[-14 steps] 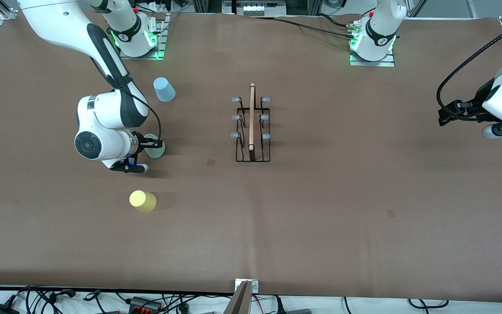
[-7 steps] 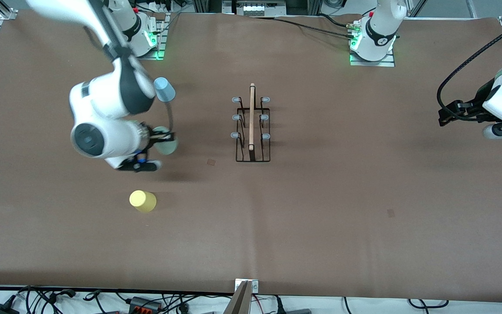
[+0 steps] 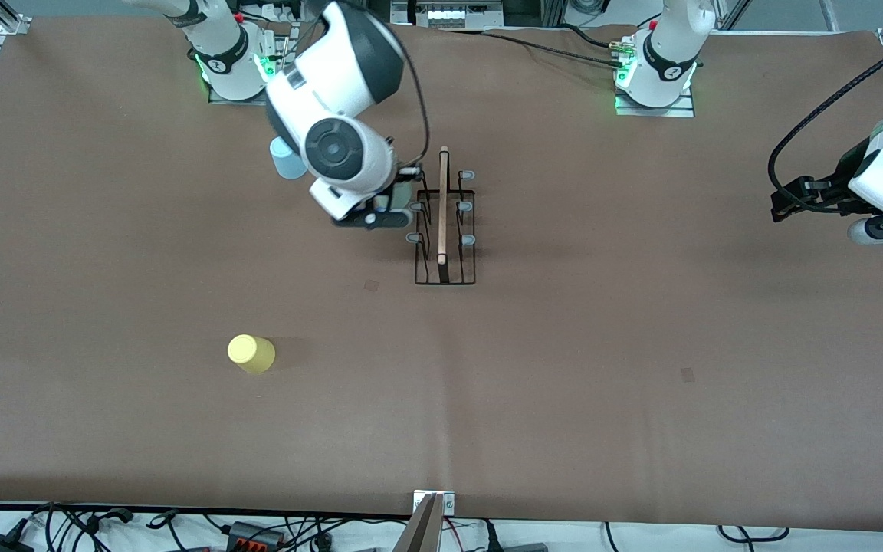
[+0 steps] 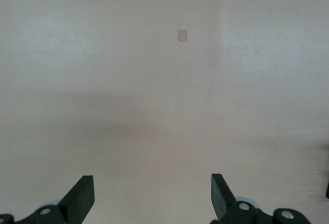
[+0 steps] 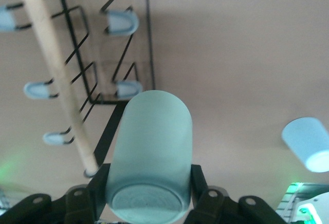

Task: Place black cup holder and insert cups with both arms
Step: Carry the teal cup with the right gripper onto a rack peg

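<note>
1. Front view: right gripper (image 3: 403,201) over the black cup holder (image 3: 444,222) at mid-table; yellow cup (image 3: 251,353) nearer the camera; blue cup (image 3: 283,159) near the right arm's base; left gripper (image 3: 786,201) waits.
2. Left wrist view: fingers (image 4: 81,198) spread over bare table (image 4: 164,80).
3. Right wrist view: fingers (image 5: 198,182) clamp the mint cup (image 5: 150,157) above the pegs (image 5: 121,22).

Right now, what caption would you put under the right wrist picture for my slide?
Right gripper carries the mint green cup over the black cup holder, light blue cup nearby.
</note>
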Robot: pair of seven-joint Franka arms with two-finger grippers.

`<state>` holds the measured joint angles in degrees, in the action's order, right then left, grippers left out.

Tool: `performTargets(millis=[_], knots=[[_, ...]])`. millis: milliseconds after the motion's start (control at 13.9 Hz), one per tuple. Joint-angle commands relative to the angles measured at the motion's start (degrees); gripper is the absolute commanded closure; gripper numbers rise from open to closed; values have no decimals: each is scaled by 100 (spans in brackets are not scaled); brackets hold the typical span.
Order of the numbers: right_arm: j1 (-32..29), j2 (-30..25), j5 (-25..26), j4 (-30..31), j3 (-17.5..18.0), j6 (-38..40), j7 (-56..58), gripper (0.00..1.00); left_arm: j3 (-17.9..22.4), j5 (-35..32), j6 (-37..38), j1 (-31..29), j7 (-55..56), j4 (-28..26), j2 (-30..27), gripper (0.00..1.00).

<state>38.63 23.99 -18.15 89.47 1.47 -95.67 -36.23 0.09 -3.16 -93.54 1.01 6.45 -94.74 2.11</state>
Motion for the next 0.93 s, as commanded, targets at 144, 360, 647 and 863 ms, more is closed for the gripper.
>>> performTargets(millis=[144, 360, 647, 863], knots=[[232, 97, -215, 9, -77, 75, -103, 76, 43, 149, -59, 22, -21, -106, -115, 0], [365, 176, -215, 26, -77, 66, -245, 76, 43, 149, -59, 14, -21, -106, -123, 0], [330, 247, -207, 26, -86, 22, -245, 76, 43, 149, -42, 13, -21, -106, -123, 0], [356, 361, -215, 26, -86, -145, -253, 75, 52, 149, -42, 13, -21, -106, -123, 0]])
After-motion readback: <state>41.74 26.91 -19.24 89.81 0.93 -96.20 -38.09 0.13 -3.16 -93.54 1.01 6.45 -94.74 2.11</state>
